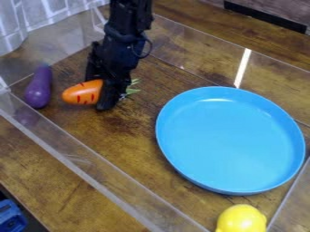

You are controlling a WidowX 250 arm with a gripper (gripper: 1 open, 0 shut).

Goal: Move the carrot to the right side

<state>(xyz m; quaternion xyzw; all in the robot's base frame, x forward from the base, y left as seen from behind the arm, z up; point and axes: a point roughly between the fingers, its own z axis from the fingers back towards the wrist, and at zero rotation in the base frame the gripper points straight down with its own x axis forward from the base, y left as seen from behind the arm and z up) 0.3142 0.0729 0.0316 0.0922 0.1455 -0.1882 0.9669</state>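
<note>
The carrot (83,92) is small and orange with dark stripes, and its green leafy top (130,85) sticks out behind the black fingers. My gripper (107,91) is shut on the carrot and holds it low over the wooden table, left of the blue plate (230,136). The arm comes down from the top of the view and hides the middle of the carrot. The carrot's orange tip points left, toward the eggplant.
A purple eggplant (40,85) lies at the left near the clear wall. A yellow lemon (241,219) sits at the bottom edge, right of centre. A clear plastic barrier (85,163) rings the wooden table (121,136).
</note>
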